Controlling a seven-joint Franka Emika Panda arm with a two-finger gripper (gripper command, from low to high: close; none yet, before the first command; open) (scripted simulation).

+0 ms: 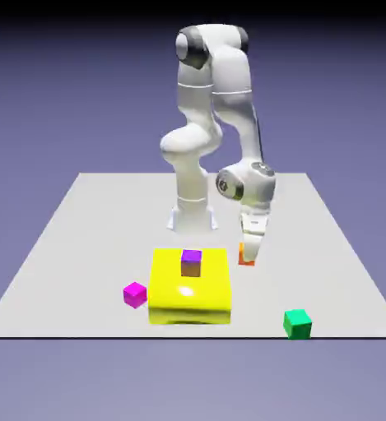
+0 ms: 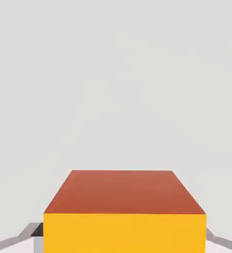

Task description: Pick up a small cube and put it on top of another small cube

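The small plain orange cube [image 2: 124, 212] sits on the grey table [image 1: 81, 238] between the white arm's gripper [image 1: 249, 253]; its jaws seem to be pinching it, though contact is hidden. A loose grip could drop it short of the small purple-topped cube [image 1: 191, 262] on the flat yellow block [image 1: 165, 284].

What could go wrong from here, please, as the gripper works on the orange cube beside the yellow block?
1. The gripper straddles the orange cube, but contact isn't visible; a loose grip could let it slip on lifting.
2. The flat yellow block lies close beside it, so a low carry could clip its edge.
3. The purple-topped cube is a small target; an off-centre release could topple the orange cube.
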